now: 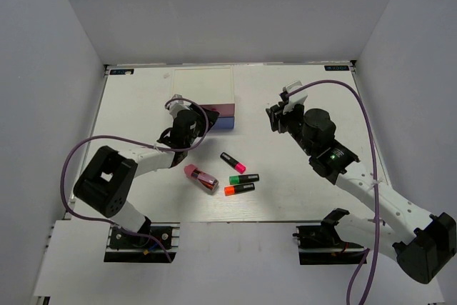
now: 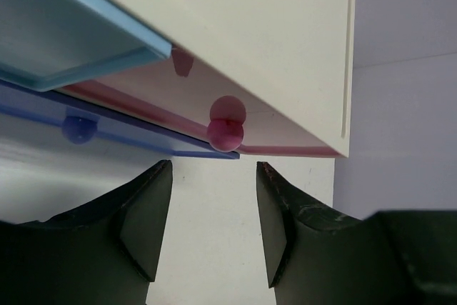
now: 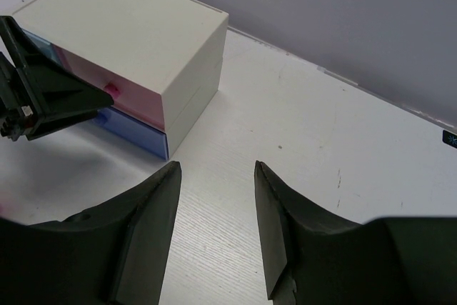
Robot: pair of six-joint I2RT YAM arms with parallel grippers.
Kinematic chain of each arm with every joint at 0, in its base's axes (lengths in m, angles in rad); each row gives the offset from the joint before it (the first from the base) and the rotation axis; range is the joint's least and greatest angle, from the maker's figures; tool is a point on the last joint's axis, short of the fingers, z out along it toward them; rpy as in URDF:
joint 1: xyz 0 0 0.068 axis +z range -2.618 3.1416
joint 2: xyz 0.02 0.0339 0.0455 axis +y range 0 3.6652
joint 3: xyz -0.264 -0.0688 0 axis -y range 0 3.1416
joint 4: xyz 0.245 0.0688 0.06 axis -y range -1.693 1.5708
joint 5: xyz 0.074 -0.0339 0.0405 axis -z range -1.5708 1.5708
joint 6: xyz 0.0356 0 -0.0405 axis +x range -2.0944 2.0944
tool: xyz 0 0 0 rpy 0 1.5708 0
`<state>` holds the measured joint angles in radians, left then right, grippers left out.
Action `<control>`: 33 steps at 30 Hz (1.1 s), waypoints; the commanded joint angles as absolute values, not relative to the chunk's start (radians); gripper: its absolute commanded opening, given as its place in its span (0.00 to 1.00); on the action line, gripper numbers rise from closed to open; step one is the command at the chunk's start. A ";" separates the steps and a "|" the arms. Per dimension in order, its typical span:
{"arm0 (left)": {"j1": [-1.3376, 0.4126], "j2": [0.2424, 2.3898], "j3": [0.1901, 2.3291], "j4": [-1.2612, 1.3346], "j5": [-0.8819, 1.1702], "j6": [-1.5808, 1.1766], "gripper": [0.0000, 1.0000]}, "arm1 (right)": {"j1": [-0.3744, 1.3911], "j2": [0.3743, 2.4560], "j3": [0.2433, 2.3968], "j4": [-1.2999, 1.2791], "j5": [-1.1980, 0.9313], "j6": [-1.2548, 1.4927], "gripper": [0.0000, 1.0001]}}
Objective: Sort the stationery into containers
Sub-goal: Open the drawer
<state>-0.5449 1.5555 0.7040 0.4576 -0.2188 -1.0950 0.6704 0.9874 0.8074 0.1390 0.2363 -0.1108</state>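
1. The left hand (image 2: 214,176) is held open and empty, its jaws just before the pink knob (image 2: 226,133) of the pink drawer (image 2: 193,91); it is judged that the knob is to be gripped, so that this drawer can be pulled out.
2. The right hand (image 3: 218,176) is open too, with nothing in it; it is kept above the table (image 3: 321,126), apart from the drawer unit (image 3: 121,30), probably to leave the way free.
3. The pink marker (image 1: 233,162), the green marker (image 1: 243,178), the orange marker (image 1: 239,189) and the pink cylindrical object (image 1: 201,178) are lying on the table before the unit, not yet sorted.
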 commanded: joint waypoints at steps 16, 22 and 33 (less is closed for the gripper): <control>-0.571 1.603 0.721 0.615 -0.348 -1.058 0.53 | 0.669 0.969 0.802 0.209 0.250 -0.101 0.52; -0.571 1.623 0.730 0.615 -0.368 -1.049 0.49 | 0.666 0.969 0.801 0.209 0.253 -0.100 0.53; -0.571 1.673 0.750 0.626 -0.368 -1.049 0.44 | 0.661 0.969 0.799 0.207 0.253 -0.100 0.53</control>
